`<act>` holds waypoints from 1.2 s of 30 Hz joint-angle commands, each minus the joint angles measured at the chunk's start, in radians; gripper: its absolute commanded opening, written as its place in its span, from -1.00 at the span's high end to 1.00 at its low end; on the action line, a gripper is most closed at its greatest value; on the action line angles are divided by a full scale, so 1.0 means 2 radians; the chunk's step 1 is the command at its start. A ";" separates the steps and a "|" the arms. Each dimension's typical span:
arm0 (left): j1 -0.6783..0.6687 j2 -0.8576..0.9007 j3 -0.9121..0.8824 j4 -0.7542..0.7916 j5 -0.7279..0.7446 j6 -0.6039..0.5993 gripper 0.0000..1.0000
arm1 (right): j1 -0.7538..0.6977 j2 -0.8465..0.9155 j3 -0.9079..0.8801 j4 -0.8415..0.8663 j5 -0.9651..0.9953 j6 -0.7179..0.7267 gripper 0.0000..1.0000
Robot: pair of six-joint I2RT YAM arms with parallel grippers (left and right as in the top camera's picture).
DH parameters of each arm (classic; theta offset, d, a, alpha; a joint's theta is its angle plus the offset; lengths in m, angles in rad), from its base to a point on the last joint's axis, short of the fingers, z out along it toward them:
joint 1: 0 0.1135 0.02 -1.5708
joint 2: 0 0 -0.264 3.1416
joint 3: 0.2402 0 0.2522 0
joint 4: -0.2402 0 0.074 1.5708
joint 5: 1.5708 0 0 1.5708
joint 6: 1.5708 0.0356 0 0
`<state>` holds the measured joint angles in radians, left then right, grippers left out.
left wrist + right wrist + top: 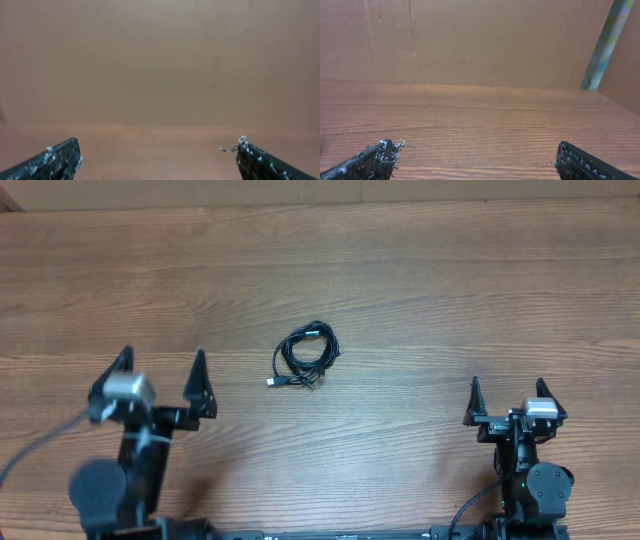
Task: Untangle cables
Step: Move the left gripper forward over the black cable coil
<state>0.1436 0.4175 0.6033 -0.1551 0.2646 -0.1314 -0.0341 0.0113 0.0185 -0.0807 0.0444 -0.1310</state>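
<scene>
Now, left pincer (162, 356): wide open and holding nothing. It is held high at the near edge of the bench (420, 270), on the left side.
Left pincer up close (159, 145): two black fingertips (60, 157) stand far apart. Only blurry brown shows between them.
Right pincer (508, 386): wide open too, with nothing in it. It sits at the near edge on the right side.
Right pincer up close (479, 147): two black fingertips (377, 157) stand far apart, with bare wood grain between them.
Cables (308, 350): a small black bundle, looped and mixed up. It lies flat on the bench, a bit further out than both pincers and between them. Neither pincer touches it.
Plug (272, 383): a little silver tip that sticks out of the bundle on the near left.
Wall (470, 40): plain brown, standing up behind the far edge of the bench.
Strip (606, 45): greenish and leaning, at the far right by the wall.
</scene>
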 commanded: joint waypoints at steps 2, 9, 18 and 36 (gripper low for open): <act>-0.004 0.099 0.104 -0.070 0.101 -0.008 -0.99 | -0.002 -0.002 -0.005 0.002 0.003 -0.001 -1.00; -0.004 0.224 0.240 -0.213 0.195 -0.008 -0.99 | -0.002 -0.002 -0.005 0.002 0.003 -0.001 -1.00; -0.023 0.325 0.258 -0.256 0.376 -0.013 -0.99 | -0.002 -0.002 -0.005 0.002 0.003 -0.001 -1.00; -0.095 0.532 0.258 -0.271 0.246 -0.129 -1.00 | -0.002 -0.002 -0.005 0.002 0.003 -0.001 -1.00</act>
<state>0.0170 1.4288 1.0996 -0.7036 0.9188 -0.3717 -0.0341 0.0113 0.0185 -0.0803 0.0448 -0.1314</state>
